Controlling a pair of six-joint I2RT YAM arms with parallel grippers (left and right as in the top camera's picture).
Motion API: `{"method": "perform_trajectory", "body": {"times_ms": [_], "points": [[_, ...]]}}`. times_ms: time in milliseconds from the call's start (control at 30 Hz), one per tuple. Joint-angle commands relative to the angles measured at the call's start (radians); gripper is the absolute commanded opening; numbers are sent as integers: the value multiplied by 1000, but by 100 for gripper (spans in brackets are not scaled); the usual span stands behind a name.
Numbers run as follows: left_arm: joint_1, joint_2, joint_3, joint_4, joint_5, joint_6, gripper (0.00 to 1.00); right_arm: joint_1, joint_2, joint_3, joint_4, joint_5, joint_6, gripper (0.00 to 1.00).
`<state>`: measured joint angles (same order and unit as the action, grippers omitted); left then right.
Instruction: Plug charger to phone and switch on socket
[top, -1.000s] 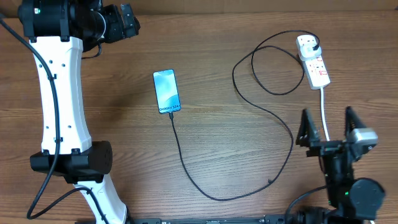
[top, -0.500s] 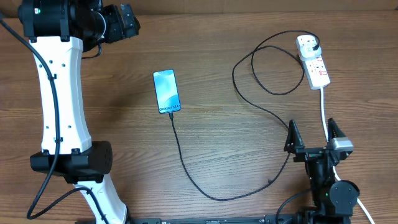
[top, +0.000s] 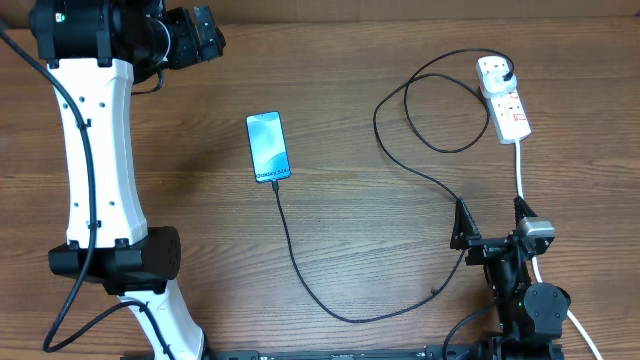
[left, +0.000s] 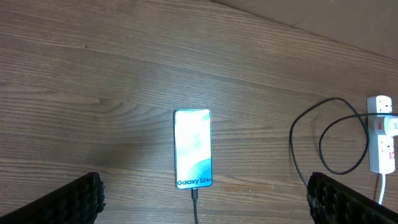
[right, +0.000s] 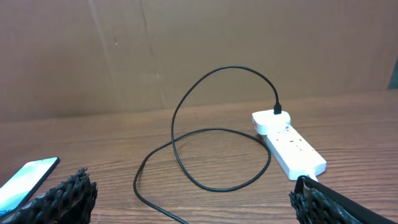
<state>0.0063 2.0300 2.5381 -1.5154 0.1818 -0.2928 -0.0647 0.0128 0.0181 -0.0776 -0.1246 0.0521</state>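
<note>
The phone (top: 268, 146) lies flat mid-table with its light-blue screen lit, also in the left wrist view (left: 193, 148). The charger's black cable (top: 300, 270) meets the phone's lower edge with its connector (left: 194, 194), sweeps round the front, loops, and its plug (top: 510, 70) sits in the white socket (top: 505, 100). My left gripper (top: 205, 35) hovers open at the far left, high above the phone, its fingers (left: 68, 202) wide apart. Near the front right, my right gripper (top: 488, 205) is open and faces the socket (right: 289, 146), empty.
The socket's thick white cord (top: 520, 170) runs toward the front, right beside the right arm. The left arm's white link (top: 95, 150) spans the left side of the table. A brown cardboard wall (right: 186, 50) stands behind the table.
The right arm has come down almost straight toward the table, with its jaws open throughout. The left arm, phone and cable have not moved.
</note>
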Motion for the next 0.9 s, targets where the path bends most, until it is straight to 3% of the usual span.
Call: {"method": "perform_trajectory", "body": {"times_ms": [0,467,600,733,867], "points": [[-7,4,-3,1,-9,1,100,6,-10,-10,7,-3,3,100],[-7,4,-3,1,-11,2,100,6,-10,-10,7,-3,3,100],[-14,3,-3,-15,-149,8,100,6,-10,-10,7,-3,3,100],[-29,-24,-19,-49,-179,8,100,6,-10,-10,7,-3,3,100],[-42,-127,-186,90,-110,42,100,6,-10,-10,7,-3,3,100]]}}
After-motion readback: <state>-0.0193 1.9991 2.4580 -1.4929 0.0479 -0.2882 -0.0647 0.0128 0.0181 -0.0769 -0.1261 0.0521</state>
